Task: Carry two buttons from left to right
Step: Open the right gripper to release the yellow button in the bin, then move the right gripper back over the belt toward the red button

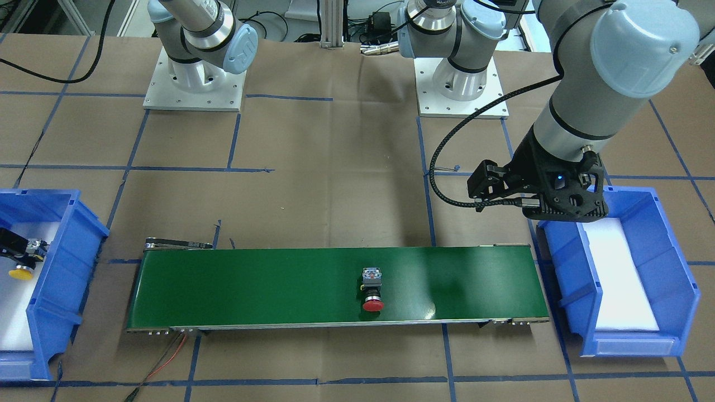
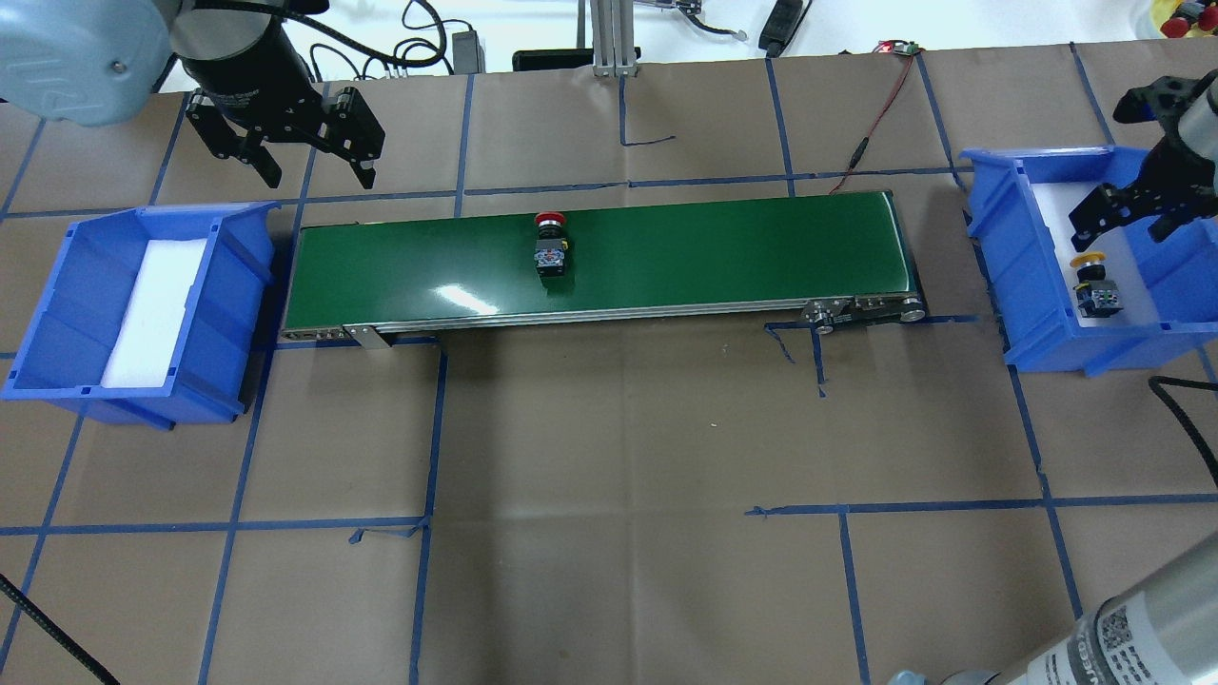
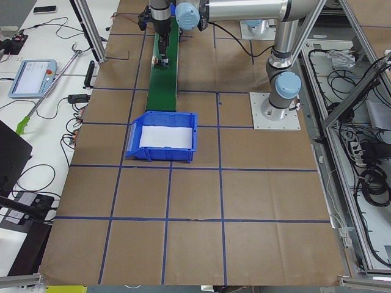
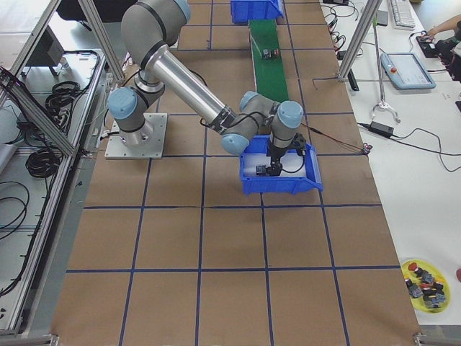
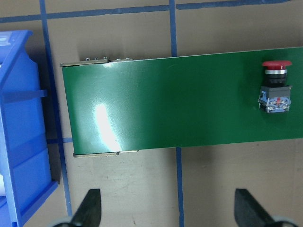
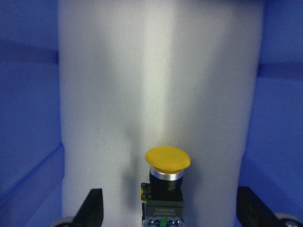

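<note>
The red button (image 2: 550, 244) lies on its side on the green conveyor belt (image 2: 714, 247), left of the middle; it also shows in the left wrist view (image 5: 274, 90) and the front view (image 1: 372, 289). The yellow button (image 2: 1092, 282) lies on the white foam in the right blue bin (image 2: 994, 247). My right gripper (image 2: 1123, 224) hangs open over it, with a finger on either side and not touching it (image 6: 167, 182). My left gripper (image 2: 319, 176) is open and empty above the table, just behind the belt's left end.
The left blue bin (image 2: 57, 285) holds only white foam and stands beside the belt's left end. A red wire (image 2: 880, 105) runs from the belt's far right corner. Blue tape lines cross the brown paper on the table.
</note>
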You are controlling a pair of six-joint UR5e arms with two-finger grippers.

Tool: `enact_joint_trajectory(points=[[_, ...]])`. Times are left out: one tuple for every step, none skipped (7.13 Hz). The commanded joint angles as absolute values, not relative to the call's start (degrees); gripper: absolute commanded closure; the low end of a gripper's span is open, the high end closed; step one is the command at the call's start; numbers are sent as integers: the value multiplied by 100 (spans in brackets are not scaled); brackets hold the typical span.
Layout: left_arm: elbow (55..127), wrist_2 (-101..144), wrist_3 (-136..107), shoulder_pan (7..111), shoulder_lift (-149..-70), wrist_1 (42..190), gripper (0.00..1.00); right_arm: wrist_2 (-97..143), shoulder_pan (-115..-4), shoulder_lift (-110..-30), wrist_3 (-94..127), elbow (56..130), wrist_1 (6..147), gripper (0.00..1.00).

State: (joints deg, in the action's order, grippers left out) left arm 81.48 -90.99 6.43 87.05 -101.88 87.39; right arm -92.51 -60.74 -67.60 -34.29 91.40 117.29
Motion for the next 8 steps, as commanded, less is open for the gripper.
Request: enact_joint_trajectory(points=[[8252, -9105, 668, 8692, -10213, 8736, 1, -9246, -6606, -6987, -3349, 8442, 11506, 0], [8305, -9105, 677, 8692, -10195, 8562, 1, -9246, -6870, -7092, -3027, 8124, 11148, 0], [8314, -9105, 694, 8692, -10213, 8413, 1, -9237, -7195, -7267, -2353, 8052, 10892, 0], [8332, -9114, 694, 8692, -10213, 8411, 1, -9237, -7633, -7416, -1781, 8103, 10872, 0], [8341, -9114, 694, 8692, -10213, 8411, 1, -9237, -8134, -7514, -1262, 8130, 10724, 0], [8341, -9114, 694, 8692, -10213, 8411, 1, -9237, -8513, -7593, -848, 8173, 10462, 0], [8341, -9114, 686, 8701, -10204, 8411, 1, -9229, -8717, -7689, -618, 8374, 10320, 0], [8350, -9114, 686, 8701, -10204, 8411, 1, -9220, -8754, -7847, -598, 8750, 10414, 0]])
